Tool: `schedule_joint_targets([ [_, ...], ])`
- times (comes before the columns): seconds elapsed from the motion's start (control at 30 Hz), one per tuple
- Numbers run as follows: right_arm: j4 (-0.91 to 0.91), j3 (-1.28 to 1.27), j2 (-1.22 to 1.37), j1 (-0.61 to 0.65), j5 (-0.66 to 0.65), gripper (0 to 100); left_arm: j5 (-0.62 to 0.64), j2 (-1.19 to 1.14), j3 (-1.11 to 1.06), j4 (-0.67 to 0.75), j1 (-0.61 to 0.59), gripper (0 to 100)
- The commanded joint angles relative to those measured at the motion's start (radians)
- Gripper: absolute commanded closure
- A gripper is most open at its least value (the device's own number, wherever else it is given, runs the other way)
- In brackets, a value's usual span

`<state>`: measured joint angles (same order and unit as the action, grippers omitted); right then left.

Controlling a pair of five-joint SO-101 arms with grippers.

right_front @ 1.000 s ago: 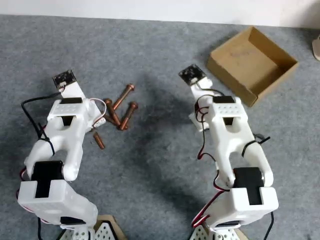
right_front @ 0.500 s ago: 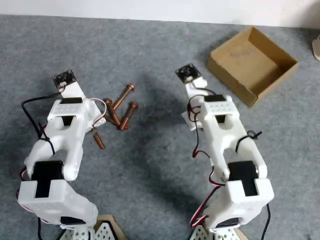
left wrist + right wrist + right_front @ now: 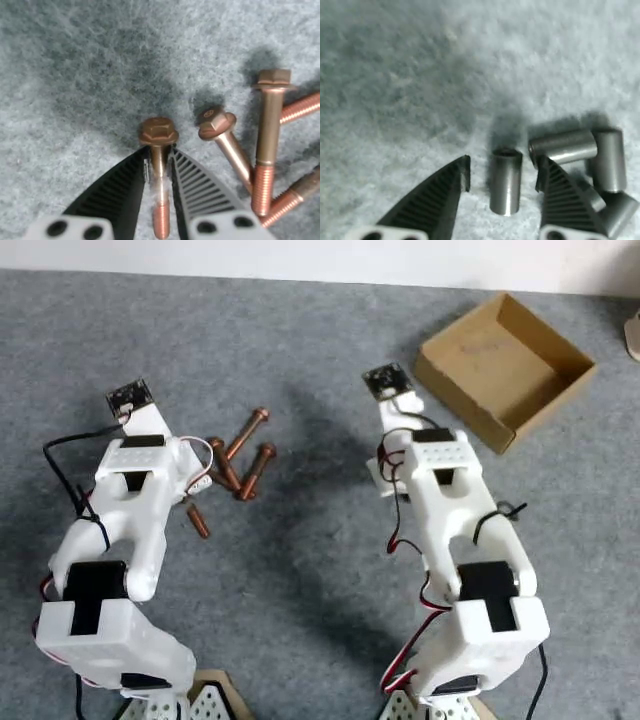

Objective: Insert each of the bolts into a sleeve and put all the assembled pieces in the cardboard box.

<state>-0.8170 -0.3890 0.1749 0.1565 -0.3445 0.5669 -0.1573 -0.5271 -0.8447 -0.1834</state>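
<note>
Clamping a bolt (image 3: 158, 132) in the left gripper (image 3: 159, 157) beside loose bolts (image 3: 255, 470) at frame left; straddling a sleeve (image 3: 505, 182) with right gripper (image 3: 503, 167) parted.

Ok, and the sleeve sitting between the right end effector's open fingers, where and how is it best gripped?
Grip the sleeve across its round side wall, about mid-length, clear of the open mouth. It seems to lie on its side, squarely between the fingers of the right end effector, so closing straight in from this approach should work. One finger sits close to another lying sleeve; mind that.
</note>
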Motion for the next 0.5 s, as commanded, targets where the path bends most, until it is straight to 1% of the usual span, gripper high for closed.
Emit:
schedule_joint_targets([
  [0.0,0.019,-0.062,-0.079,-0.038,0.051,78.3,-0.008,-0.024,0.010,0.003,0.015,96],
  [0.17,0.016,-0.134,-0.104,0.004,0.054,78.3,-0.008,-0.024,0.010,0.003,0.015,96],
  [0.27,0.016,-0.139,-0.104,0.030,0.023,78.3,-0.008,-0.024,0.010,0.003,0.015,96],
  [0.43,0.031,-0.140,-0.102,0.028,0.009,78.3,-0.008,-0.024,0.010,0.003,0.015,96],
  [0.47,0.050,-0.142,-0.102,0.028,-0.011,78.3,-0.008,-0.024,0.010,0.003,0.015,96],
])
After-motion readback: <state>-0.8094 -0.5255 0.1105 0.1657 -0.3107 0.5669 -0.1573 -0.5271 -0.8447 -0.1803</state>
